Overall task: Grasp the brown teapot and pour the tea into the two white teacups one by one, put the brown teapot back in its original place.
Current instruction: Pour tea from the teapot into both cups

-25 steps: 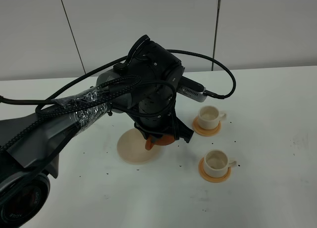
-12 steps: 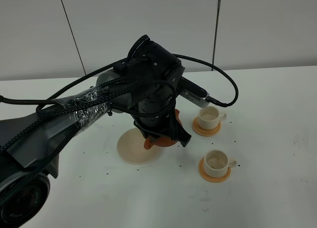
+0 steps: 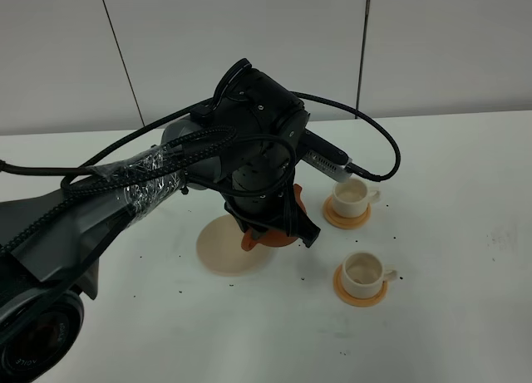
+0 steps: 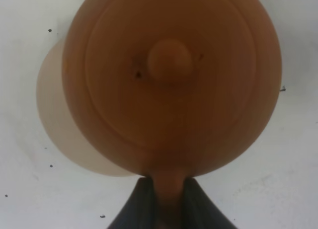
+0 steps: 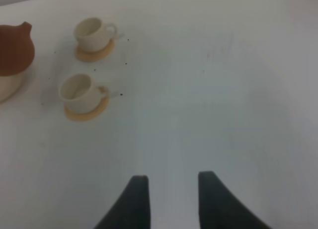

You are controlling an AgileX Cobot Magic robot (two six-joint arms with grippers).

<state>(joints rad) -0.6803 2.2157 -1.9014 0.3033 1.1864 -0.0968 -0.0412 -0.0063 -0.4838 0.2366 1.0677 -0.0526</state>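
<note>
My left pincer pinches the brown teapot by its handle, over the trivet. The rear teacup and front teacup both lie toward the table's right edge, so I judge the pot goes that way. My right pincer is spread and holds nothing.

Even, diffuse light from above keeps the white table bright, with faint soft shadows beside the far teacup and the near teacup. The exterior view is sharp; the plastic wrap glints. The left wrist view is blurred, with the brown teapot out of focus. The right wrist view is hazy and pale.
</note>
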